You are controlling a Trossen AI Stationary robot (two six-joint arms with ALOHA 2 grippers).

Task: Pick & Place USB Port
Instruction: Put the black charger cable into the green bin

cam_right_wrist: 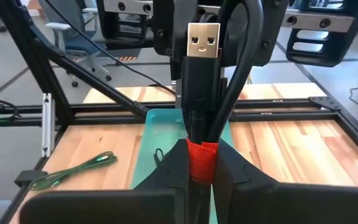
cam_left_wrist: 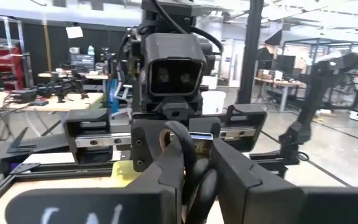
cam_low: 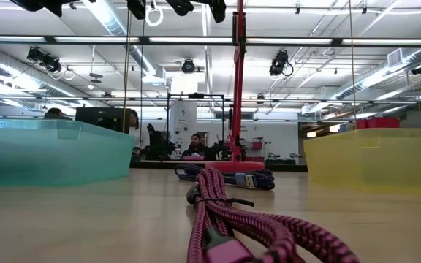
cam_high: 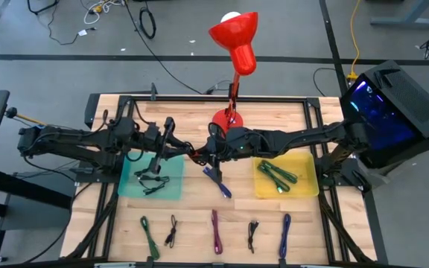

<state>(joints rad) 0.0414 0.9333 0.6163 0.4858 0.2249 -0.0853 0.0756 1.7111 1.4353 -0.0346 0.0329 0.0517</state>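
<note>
A coiled black USB cable with a red band (cam_right_wrist: 201,163) is held above the table's middle, between both grippers. Its silver plug (cam_right_wrist: 202,38) sticks out past my right gripper (cam_right_wrist: 201,155), which is shut on it. My left gripper (cam_left_wrist: 194,158) faces the right one and is part open around the cable's black loops (cam_left_wrist: 192,163). In the high view the two grippers, left (cam_high: 188,151) and right (cam_high: 209,152), meet tip to tip between the teal tray (cam_high: 171,190) and the yellow tray (cam_high: 310,186). A blue cable (cam_high: 218,183) lies on the table below them. My left gripper has the black loops (cam_left_wrist: 191,177) of the coiled cable between its two fingers, coming level from the table's left side. The cable is lifted clear of the table. My right gripper pinches the bundle at its red band (cam_right_wrist: 201,149), level from the table's right side. The plug and the loops reach out beyond its fingertips toward the left gripper, clear of the table.
The teal tray holds black cables (cam_high: 153,181) and the yellow tray holds green ones (cam_high: 276,176). Several cables lie in a row along the near edge, among them a purple one (cam_high: 215,231). A red desk lamp (cam_high: 228,119) stands at the far middle.
</note>
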